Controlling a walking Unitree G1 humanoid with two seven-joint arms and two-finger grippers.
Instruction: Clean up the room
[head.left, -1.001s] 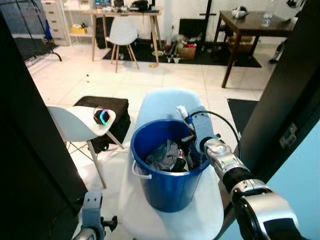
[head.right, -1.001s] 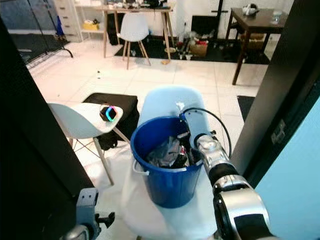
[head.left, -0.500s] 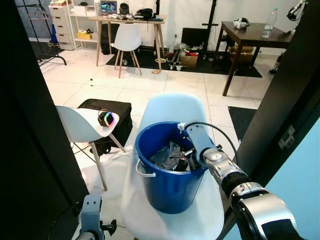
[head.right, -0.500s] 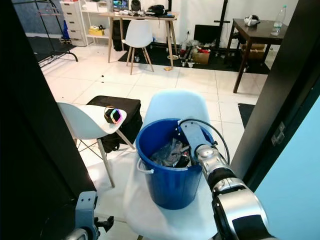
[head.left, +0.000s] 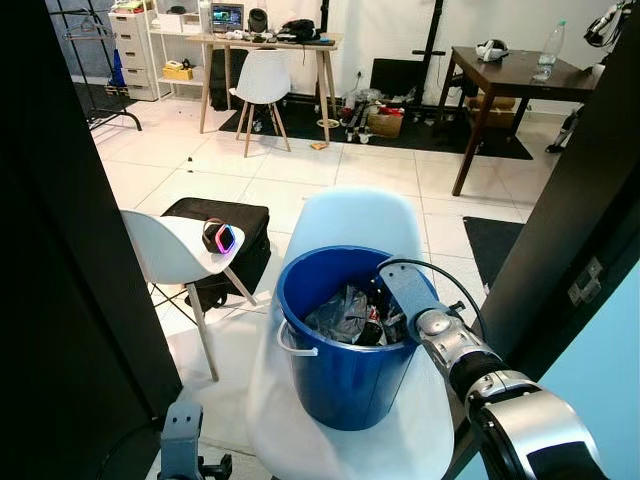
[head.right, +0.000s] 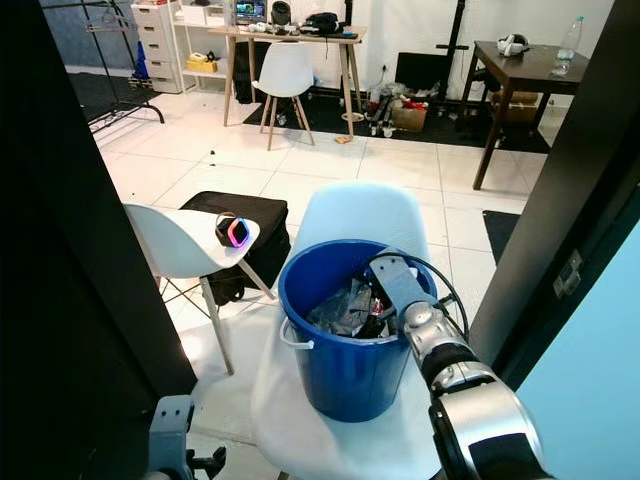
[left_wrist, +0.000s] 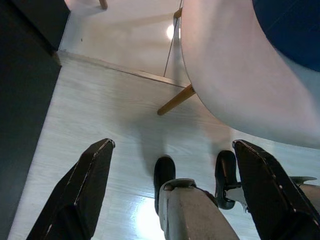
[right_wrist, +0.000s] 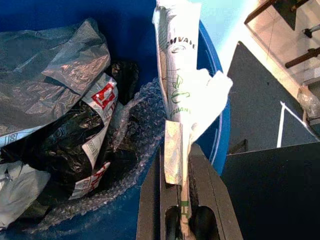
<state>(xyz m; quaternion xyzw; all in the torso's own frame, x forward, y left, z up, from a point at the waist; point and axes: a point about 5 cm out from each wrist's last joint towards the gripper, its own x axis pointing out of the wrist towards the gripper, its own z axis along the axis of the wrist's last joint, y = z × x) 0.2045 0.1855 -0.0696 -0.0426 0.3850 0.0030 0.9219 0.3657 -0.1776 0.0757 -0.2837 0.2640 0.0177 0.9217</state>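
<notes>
Blue bucket (head.left: 340, 370) holds the right hand (right_wrist: 182, 165) pinching one white wrapper (right_wrist: 182, 95); left hand (left_wrist: 175, 200) spread

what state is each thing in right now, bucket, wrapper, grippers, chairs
bucket: upright on the chair, partly full of rubbish
wrapper: pinched in the right gripper, over the bucket
right gripper: shut on the wrapper, inside the bucket rim
left gripper: open, hanging well above the floor
chair: upright, bucket on its seat
</notes>
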